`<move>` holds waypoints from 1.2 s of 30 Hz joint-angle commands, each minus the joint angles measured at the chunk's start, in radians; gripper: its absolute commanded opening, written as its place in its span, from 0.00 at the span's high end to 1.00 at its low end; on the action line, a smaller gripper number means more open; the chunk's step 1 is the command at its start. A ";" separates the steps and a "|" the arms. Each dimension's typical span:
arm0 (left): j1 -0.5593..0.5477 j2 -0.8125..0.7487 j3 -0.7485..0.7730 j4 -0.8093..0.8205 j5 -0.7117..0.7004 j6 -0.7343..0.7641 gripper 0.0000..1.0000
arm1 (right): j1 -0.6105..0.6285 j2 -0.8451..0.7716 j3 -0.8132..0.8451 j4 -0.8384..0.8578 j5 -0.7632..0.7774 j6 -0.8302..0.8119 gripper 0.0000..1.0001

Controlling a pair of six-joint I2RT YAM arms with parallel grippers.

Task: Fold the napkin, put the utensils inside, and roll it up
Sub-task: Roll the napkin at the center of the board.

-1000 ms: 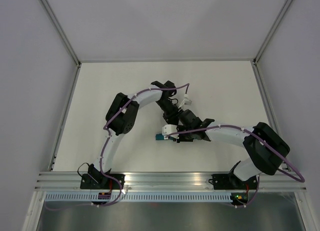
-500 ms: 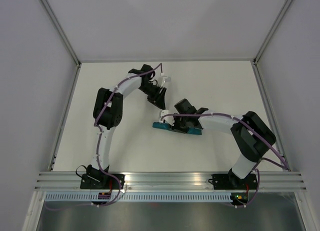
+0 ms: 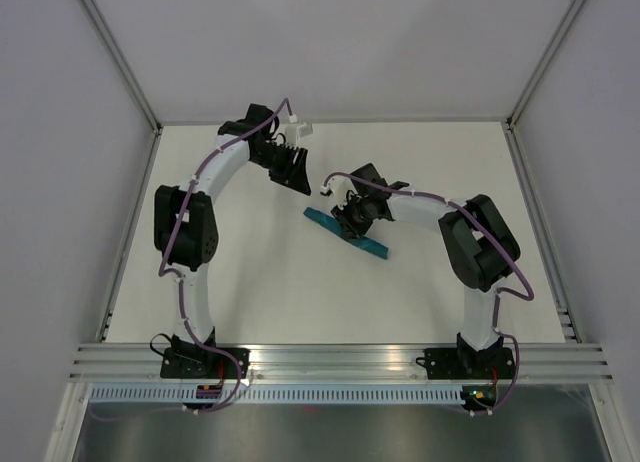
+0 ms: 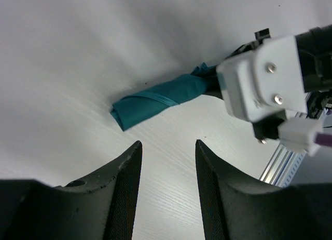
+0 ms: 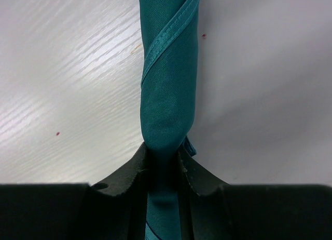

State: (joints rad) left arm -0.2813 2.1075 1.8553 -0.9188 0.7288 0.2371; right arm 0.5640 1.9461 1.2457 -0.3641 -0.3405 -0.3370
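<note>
Your right claw [image 5: 165, 156] is pinching the napkin [image 5: 168, 84], which is lying rolled into a tight teal tube near the middle of the counter [image 3: 250, 272]. The jaws are squeezing the roll partway along its length. Your left claw [image 4: 168, 149] is hovering apart from the roll, toward the far side. Its jaws are standing partly open and gripping nothing.

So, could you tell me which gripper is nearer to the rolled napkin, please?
Right. The right gripper has its jaws pinched around the rolled napkin; the left gripper hangs apart from it, jaws open and empty, farther back on the table.
</note>
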 commanded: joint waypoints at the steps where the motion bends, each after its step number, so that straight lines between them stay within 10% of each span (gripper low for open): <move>1: 0.010 -0.106 -0.025 -0.012 -0.025 -0.048 0.49 | -0.018 0.134 -0.008 -0.084 0.095 0.105 0.73; 36: 0.062 -0.215 -0.034 -0.143 0.034 0.036 0.49 | -0.041 0.364 0.325 -0.121 0.190 0.484 0.67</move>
State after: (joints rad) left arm -0.2203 1.9488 1.8256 -1.0451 0.7361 0.2562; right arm 0.5262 2.2036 1.6112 -0.3592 -0.2554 0.1104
